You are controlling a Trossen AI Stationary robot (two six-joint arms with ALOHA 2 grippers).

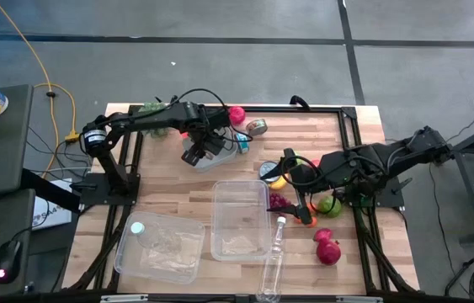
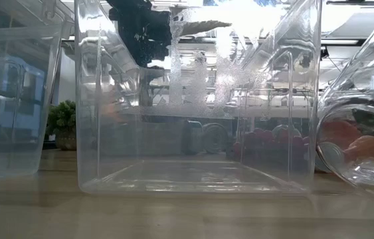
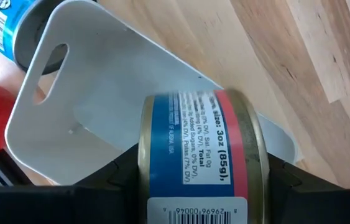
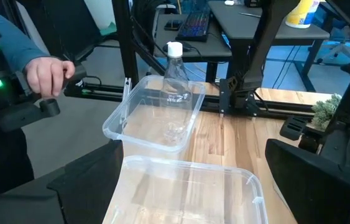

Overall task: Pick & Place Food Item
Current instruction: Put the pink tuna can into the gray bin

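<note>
Item: small tin [image 3: 199, 155], clamped in my left gripper [image 3: 199, 186] above the white bin [image 3: 100, 93], for carrying to the clear bin [image 1: 239, 219]; right gripper [image 1: 304, 187] beside that bin, fingers apart.

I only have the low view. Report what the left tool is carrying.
Observer: The left tool grips a small can with a blue and red label.
Operator: Say what lies under it.
Observer: A white bin with a handle hole.
Operator: Now give me the right tool.
Observer: The right tool is open and empty, beside a green fruit.
</note>
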